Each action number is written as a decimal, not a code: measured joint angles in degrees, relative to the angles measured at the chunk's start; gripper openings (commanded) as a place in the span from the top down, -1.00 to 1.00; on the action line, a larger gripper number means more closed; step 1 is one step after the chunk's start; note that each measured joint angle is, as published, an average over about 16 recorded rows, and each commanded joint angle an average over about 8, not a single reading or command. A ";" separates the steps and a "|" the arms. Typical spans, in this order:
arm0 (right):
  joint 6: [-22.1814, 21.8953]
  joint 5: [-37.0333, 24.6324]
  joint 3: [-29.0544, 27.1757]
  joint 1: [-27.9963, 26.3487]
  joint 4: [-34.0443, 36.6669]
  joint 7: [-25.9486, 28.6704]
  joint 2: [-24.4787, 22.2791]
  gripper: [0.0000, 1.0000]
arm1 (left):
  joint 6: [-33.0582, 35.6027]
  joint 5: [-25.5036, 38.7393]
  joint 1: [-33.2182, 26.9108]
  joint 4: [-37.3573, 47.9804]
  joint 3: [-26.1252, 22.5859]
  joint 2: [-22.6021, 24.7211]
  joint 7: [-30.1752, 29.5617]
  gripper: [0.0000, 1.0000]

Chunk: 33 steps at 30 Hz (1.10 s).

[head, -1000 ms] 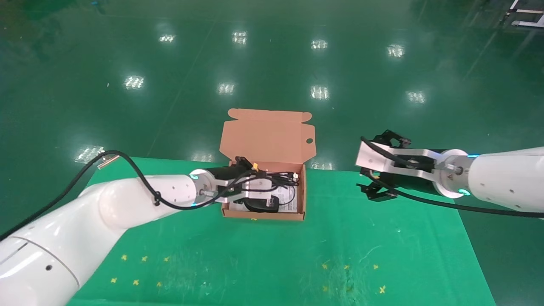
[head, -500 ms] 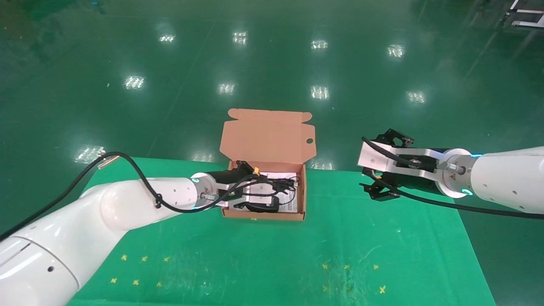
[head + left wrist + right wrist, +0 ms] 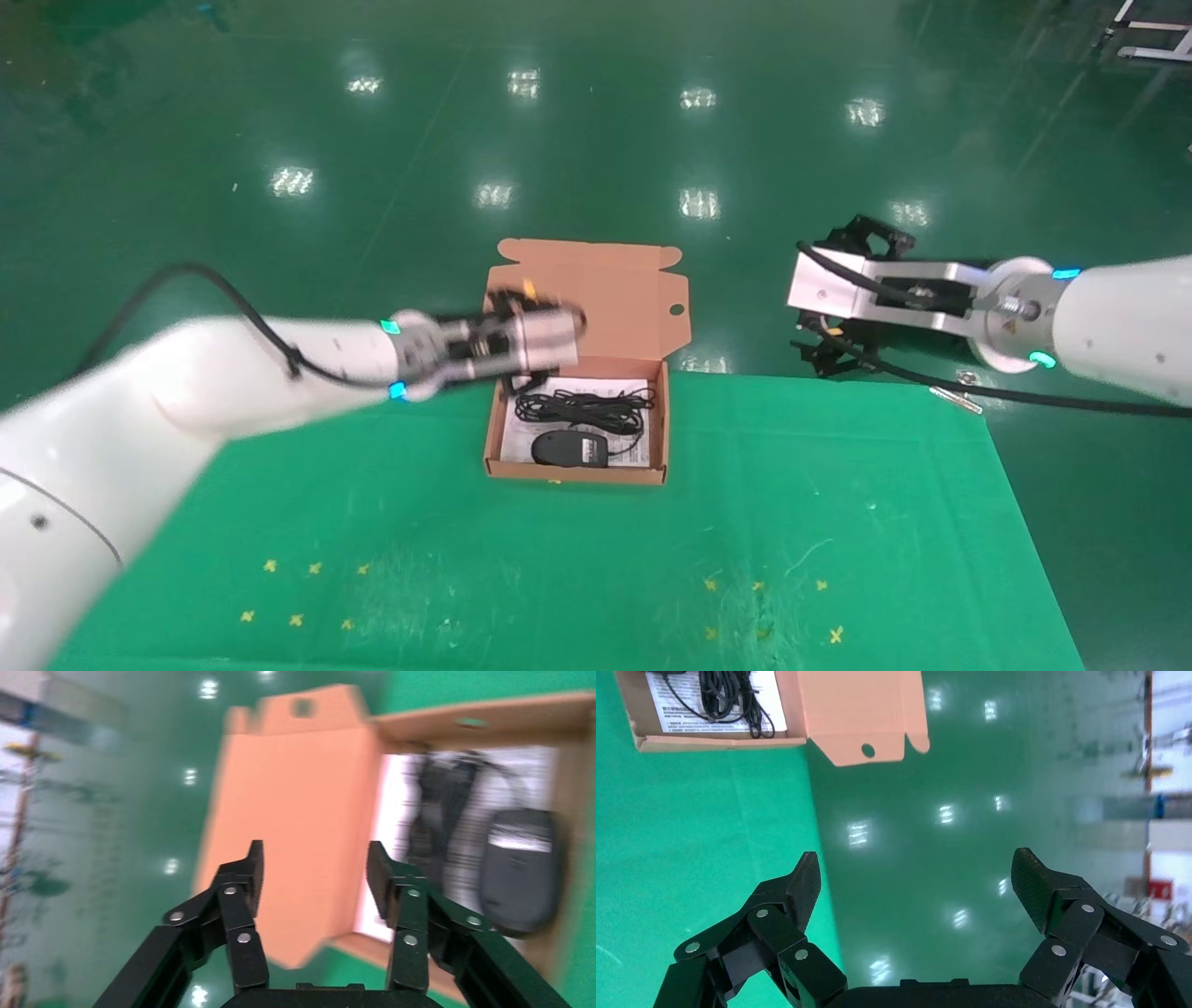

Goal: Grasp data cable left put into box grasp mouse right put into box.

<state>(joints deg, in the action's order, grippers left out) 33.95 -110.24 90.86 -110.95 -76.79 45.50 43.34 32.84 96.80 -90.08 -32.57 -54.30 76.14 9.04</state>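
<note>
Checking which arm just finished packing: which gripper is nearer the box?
Left. The left gripper hovers over the box's far left corner by the open lid, empty. The right gripper hangs off to the box's right, beyond the table's far edge.

Inside the orange-brown box [image 3: 656, 424], a black data cable [image 3: 584, 405] and black mouse [image 3: 568, 449] lie on a white printed sheet [image 3: 605, 385]; green table [image 3: 596, 559].

A green mat [image 3: 577, 559] with small yellow marks [image 3: 307, 592] overlies glossy green floor [image 3: 596, 121].
</note>
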 measured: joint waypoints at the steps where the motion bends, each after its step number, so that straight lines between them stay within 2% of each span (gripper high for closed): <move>1: 0.41 0.19 -0.06 -0.58 -0.10 -0.63 0.06 -1.00 | -0.10 -0.26 -0.62 0.28 0.21 -0.04 -0.13 -1.00; 8: 3.86 2.75 -0.63 -3.26 -0.45 -4.52 0.44 -1.00 | -0.73 -1.67 -3.54 1.75 1.40 -0.24 -0.58 -1.00; 14: 7.31 6.48 -3.37 -2.18 -0.38 -7.17 0.23 -1.00 | 0.84 -3.69 -3.32 1.15 2.72 -1.37 -1.23 -1.00; 33: 20.27 24.26 -23.59 12.24 0.60 -15.21 -2.19 -1.00 | 15.12 -17.83 5.27 -10.24 12.48 -12.19 -6.32 -1.00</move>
<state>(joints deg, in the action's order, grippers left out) 54.23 -85.98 67.27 -98.71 -76.19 30.29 41.15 47.96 78.97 -84.81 -42.81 -41.82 63.95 2.73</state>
